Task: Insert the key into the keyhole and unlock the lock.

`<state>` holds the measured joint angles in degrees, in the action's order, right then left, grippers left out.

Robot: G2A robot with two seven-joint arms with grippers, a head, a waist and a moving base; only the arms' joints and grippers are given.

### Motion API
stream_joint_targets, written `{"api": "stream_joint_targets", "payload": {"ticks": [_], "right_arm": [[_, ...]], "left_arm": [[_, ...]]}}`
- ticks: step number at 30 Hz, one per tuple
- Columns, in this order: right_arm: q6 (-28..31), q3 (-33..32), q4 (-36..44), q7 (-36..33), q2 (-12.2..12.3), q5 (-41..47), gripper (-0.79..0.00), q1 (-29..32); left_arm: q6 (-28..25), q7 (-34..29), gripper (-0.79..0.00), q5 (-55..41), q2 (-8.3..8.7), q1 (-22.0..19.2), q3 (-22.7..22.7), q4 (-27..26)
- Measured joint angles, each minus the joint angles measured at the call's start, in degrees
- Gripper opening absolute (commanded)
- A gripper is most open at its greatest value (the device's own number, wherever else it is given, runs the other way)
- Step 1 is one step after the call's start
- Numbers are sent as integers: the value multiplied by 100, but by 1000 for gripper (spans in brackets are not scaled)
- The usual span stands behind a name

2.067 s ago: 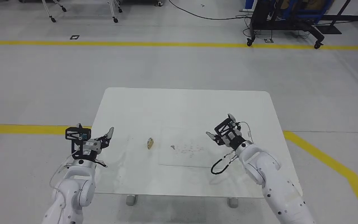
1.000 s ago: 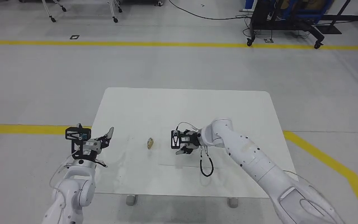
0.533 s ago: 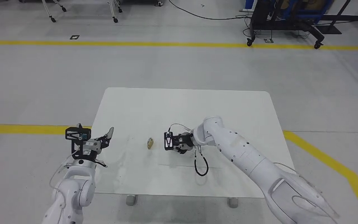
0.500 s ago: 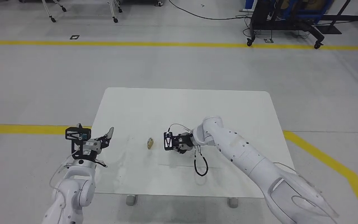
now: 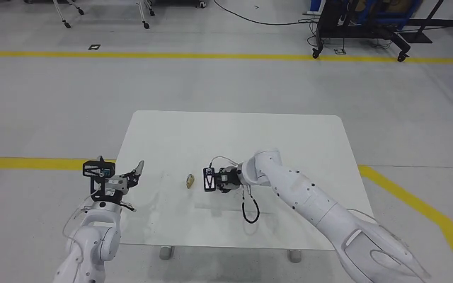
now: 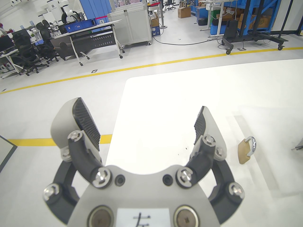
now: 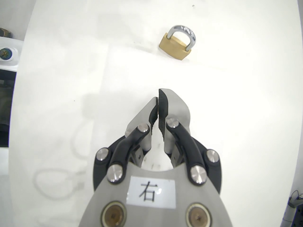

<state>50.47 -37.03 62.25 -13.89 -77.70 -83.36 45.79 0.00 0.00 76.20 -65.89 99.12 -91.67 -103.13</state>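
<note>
Hovering beside padlock [image 5: 189, 181], frame centre, my right gripper [image 5: 207, 180] pinched shut; approach keyhole squarely, slowly. Left gripper [image 6: 142, 112] spread wide.

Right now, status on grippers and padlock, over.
Left gripper open, at table edge. Right gripper shut, short of padlock. It stands upright, nothing between.
</note>
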Motion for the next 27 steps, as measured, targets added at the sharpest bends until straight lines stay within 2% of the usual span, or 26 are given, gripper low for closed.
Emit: {"api": "stream_joint_targets", "payload": {"ticks": [12, 17, 22, 27], "right_arm": [[-65, -40, 67, 107, 24, -16, -785, 73], [-454, -297, 317, 959, 201, -494, -785, 411], [-408, -614, 497, 1657, 433, -982, -785, 729], [-419, -735, 756, 2045, 574, -1421, -785, 954]], "left_arm": [[-105, -28, 0, -67, -4, 2, 23, 5], [-957, -520, 0, -933, 19, -1, -170, -51], [-1896, -1289, 0, -1606, 66, -41, -251, -212], [-2035, -2010, 0, -1303, 86, -171, 23, -525]]}}
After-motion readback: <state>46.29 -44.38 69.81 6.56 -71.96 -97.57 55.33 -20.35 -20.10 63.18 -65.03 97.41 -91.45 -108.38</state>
